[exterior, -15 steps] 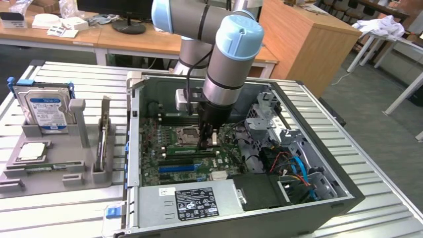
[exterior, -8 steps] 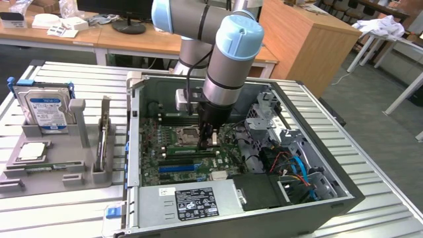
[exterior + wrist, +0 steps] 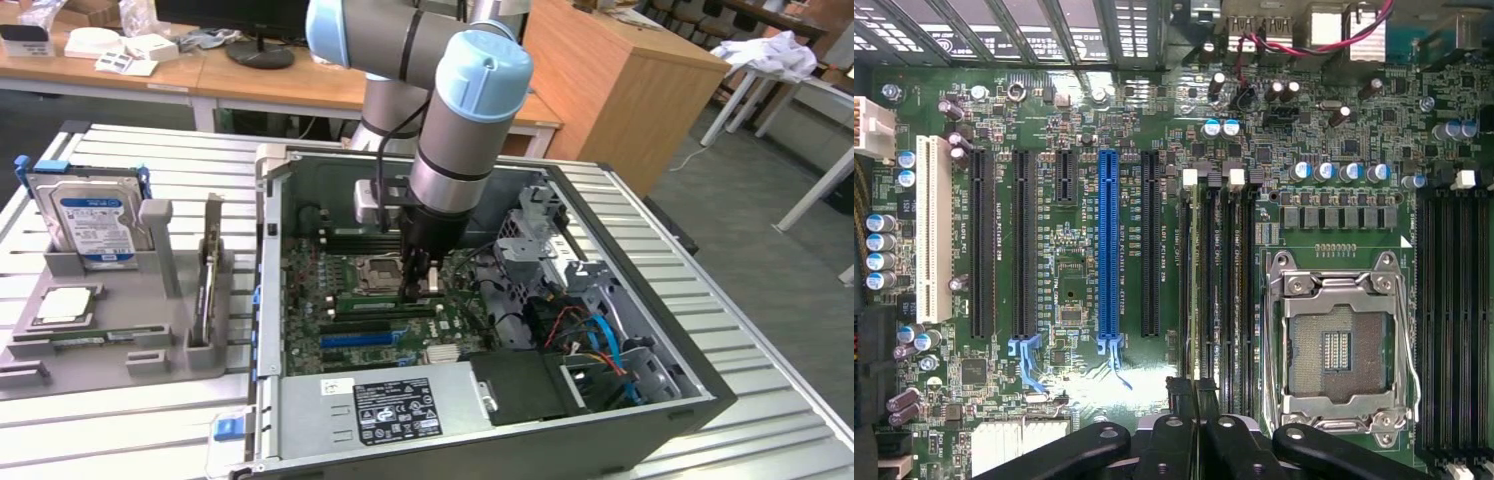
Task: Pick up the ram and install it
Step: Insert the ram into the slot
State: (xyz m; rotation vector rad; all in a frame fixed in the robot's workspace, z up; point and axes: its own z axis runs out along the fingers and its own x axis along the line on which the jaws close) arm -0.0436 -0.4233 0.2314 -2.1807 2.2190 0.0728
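Four metal walls of the open computer case [image 3: 267, 300] hem us in. The gripper [image 3: 424, 288] reaches down over the motherboard [image 3: 327, 285], with the drive cage [image 3: 534, 225] and a tangle of cables [image 3: 587, 330] on the exterior view's right and freer board on the left. In the wrist view the black fingertips [image 3: 1182, 390] are drawn together. Straight out from them the ram [image 3: 1206, 280] stands on edge in a black memory slot just beside the processor socket [image 3: 1341, 345]. It shows as a thin grey-green line, and we cannot tell whether the tips pinch it or merely touch it. A blue slot [image 3: 1109, 240] lies well apart. The case rests on a slatted metal table [image 3: 120, 430], near a grey tray [image 3: 94, 372] bearing a hard drive [image 3: 91, 222]. Wooden desks [image 3: 267, 85] stand behind.
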